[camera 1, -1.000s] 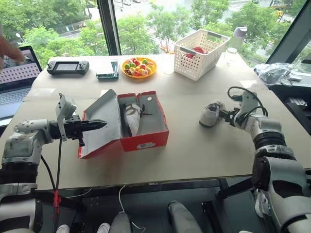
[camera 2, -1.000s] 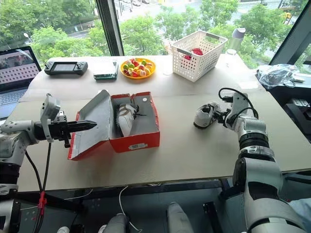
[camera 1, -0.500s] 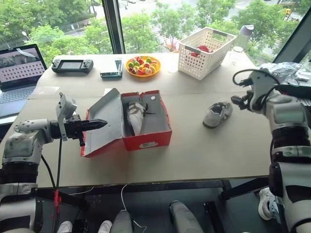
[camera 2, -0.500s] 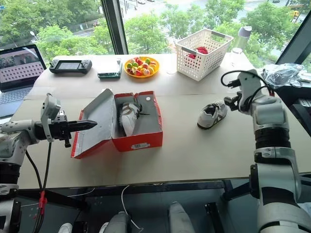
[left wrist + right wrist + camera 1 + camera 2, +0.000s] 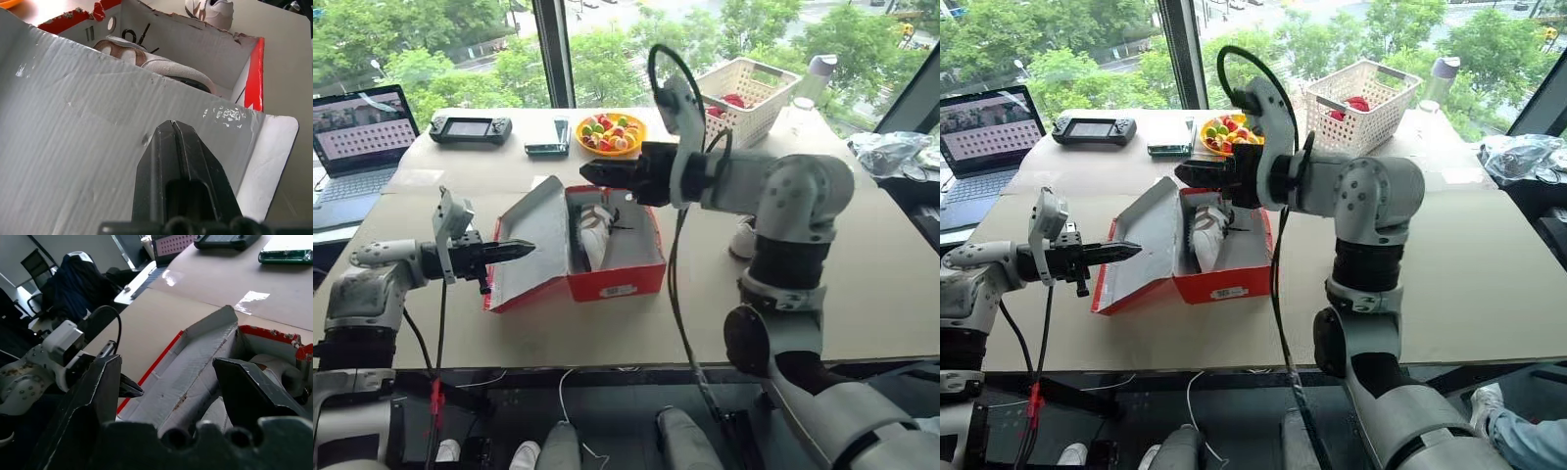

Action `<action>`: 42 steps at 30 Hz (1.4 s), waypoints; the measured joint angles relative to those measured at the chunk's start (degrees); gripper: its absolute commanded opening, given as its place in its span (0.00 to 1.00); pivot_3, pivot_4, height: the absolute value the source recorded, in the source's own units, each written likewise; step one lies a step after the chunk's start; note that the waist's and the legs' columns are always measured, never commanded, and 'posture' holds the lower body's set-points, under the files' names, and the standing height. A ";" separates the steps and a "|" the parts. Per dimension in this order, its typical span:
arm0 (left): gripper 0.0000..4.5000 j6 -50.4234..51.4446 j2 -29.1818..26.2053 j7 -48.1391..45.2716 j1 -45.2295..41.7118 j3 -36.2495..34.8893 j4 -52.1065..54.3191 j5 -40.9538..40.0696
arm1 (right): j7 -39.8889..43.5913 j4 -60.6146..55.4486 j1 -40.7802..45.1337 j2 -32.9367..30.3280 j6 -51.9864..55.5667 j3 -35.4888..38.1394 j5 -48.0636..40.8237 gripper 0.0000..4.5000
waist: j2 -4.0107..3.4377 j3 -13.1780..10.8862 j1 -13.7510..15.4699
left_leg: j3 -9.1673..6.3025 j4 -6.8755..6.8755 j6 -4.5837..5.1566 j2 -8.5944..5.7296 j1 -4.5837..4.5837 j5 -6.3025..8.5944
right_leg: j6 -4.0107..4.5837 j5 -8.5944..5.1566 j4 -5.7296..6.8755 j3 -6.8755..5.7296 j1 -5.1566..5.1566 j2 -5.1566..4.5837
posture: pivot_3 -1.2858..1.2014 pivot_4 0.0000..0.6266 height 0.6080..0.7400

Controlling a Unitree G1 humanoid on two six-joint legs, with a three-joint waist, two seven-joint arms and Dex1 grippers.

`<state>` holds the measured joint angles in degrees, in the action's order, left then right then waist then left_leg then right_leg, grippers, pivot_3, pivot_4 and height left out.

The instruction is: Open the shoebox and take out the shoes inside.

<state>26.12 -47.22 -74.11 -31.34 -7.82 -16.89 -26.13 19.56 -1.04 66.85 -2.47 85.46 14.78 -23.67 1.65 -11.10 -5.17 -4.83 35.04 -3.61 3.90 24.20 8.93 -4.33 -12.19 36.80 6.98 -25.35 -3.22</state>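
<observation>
The red shoebox (image 5: 617, 284) lies open mid-table, its lid (image 5: 533, 235) tipped back to the left with the grey inside showing. One grey-white shoe (image 5: 596, 231) lies inside. The other shoe (image 5: 741, 238) rests on the table to the right of the box, mostly hidden behind my right arm. My left gripper (image 5: 525, 249) is shut, its tip above the inner face of the lid (image 5: 88, 147). Empty and open, my right gripper (image 5: 595, 173) hovers above the box's far end and points left.
Along the table's far edge are a laptop (image 5: 364, 125), a game console (image 5: 470, 128), a phone (image 5: 547, 149), an orange fruit plate (image 5: 610, 133), a white lattice basket (image 5: 744, 93) and a bottle (image 5: 817, 74). A plastic bag (image 5: 889, 152) lies far right.
My right gripper left the shoe on the table at the right, then swung up and left over the box. The left gripper stayed at the lid. The view has shifted slightly.
</observation>
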 measured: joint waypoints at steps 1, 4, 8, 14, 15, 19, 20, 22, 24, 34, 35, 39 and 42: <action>0.00 0.00 0.00 0.21 0.04 -0.02 -0.07 0.01 | -1.39 -0.05 -1.10 -0.25 -0.23 -1.30 0.94 0.99 | 0.01 0.01 0.17 | 0.02 0.00 0.00 0.00 0.05 0.00 | -0.02 0.01 -0.06 0.01 -0.02 -0.01 | 0.52 0.24 1.00; 0.00 0.00 0.39 0.58 0.05 -0.01 -0.10 0.02 | -3.60 -0.71 -3.01 -0.27 -0.37 -4.90 2.18 0.99 | 0.01 0.01 -0.03 | 0.04 -0.17 0.00 0.00 0.09 0.00 | 0.01 0.00 0.00 0.03 -0.20 0.00 | 0.52 0.24 1.00; 0.00 -0.01 0.68 0.73 0.08 -0.01 -0.10 0.01 | -5.86 -4.10 -4.62 -0.42 -0.62 -12.39 3.41 0.99 | 0.04 0.03 -0.76 | 0.03 -0.28 0.01 0.05 0.05 0.00 | 0.26 -0.02 0.25 0.04 -0.36 0.07 | 0.52 0.24 1.00; 0.00 -0.02 1.05 0.82 0.12 0.00 -0.11 0.01 | -8.40 -0.96 -7.56 4.37 -3.72 -16.43 5.37 0.99 | 0.04 0.03 -1.44 | 0.03 -0.18 0.01 0.04 0.08 -0.01 | 0.09 -0.07 0.29 0.08 -0.41 0.07 | 0.52 0.24 1.00; 0.00 -0.01 1.06 0.82 0.13 0.00 -0.10 0.02 | -8.47 -0.55 -7.55 5.02 -4.29 -16.51 5.45 0.99 | 0.04 0.03 -1.53 | 0.03 -0.18 0.01 0.04 0.08 -0.01 | 0.08 -0.07 0.29 0.08 -0.41 0.07 | 0.52 0.24 1.00; 0.00 0.04 1.06 0.86 0.19 -0.01 -0.10 0.01 | -8.93 1.82 -7.96 6.05 -6.22 -17.63 6.25 0.99 | 0.05 0.03 -1.67 | 0.03 -0.17 0.01 0.04 0.09 -0.02 | 0.07 -0.05 0.28 0.07 -0.40 0.07 | 0.52 0.24 1.00; 0.00 0.07 1.06 0.87 0.21 -0.01 -0.10 0.01 | -9.14 2.25 -8.60 6.37 -6.60 -17.78 6.61 0.99 | 0.05 0.03 -1.70 | 0.03 -0.18 0.01 0.04 0.09 -0.02 | 0.07 -0.06 0.27 0.07 -0.40 0.07 | 0.52 0.24 1.00; 0.00 0.07 1.05 0.89 0.29 -0.01 -0.06 0.01 | -9.54 3.61 -9.67 7.26 -6.96 -18.10 6.75 0.99 | 0.05 0.03 -1.82 | 0.03 -0.19 0.01 0.04 0.10 -0.02 | 0.07 -0.06 0.27 0.08 -0.41 0.07 | 0.52 0.24 1.00; 0.00 0.09 1.05 0.91 0.64 -0.01 -0.05 0.01 | -9.64 4.54 -10.35 7.71 -7.94 -18.52 6.92 0.99 | 0.05 0.03 -1.84 | 0.03 -0.21 0.01 0.04 0.10 -0.02 | 0.07 -0.06 0.27 0.08 -0.42 0.07 | 0.52 0.24 1.00; 0.00 0.15 1.06 0.97 0.69 -0.01 0.16 0.02 | -8.88 11.72 -11.45 7.84 -17.56 -21.99 7.33 0.99 | 0.09 0.06 -1.99 | 0.03 -0.19 0.00 0.04 -0.54 -0.01 | 0.08 -0.06 0.24 0.08 0.23 0.08 | 0.52 0.24 1.00; 0.00 0.15 1.06 0.97 0.69 -0.01 0.16 0.02 | -8.88 12.53 -11.43 7.87 -18.14 -21.92 7.20 0.99 | 0.12 0.08 -1.91 | 0.03 -0.19 0.00 0.04 -0.61 -0.01 | 0.10 -0.07 0.23 0.07 0.32 0.07 | 0.52 0.24 1.00; 0.00 0.14 1.08 0.99 0.70 -0.01 0.16 0.03 | -8.71 15.99 -10.83 8.01 -20.09 -20.45 6.25 0.99 | 0.27 0.19 -1.82 | 0.03 -0.18 0.00 0.04 -0.71 -0.01 | 0.46 -0.25 0.23 0.08 0.48 0.07 | 0.52 0.24 1.00; 0.00 0.10 1.08 0.99 0.70 -0.01 0.16 0.04 | -8.16 18.72 -9.91 8.08 -20.83 -19.58 4.97 0.84 | 0.32 0.25 -1.85 | 0.03 -0.20 0.00 0.04 -0.91 -0.01 | 0.51 -0.28 0.23 0.08 0.66 0.07 | 0.52 0.24 1.00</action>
<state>26.22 -46.14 -73.12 -30.64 -7.82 -16.73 -26.09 11.40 17.68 56.94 5.61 64.64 -4.80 -18.71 1.97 -10.86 -7.02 -4.81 34.83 -3.62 3.94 23.29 8.92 -3.82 -12.47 37.03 7.06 -24.70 -3.15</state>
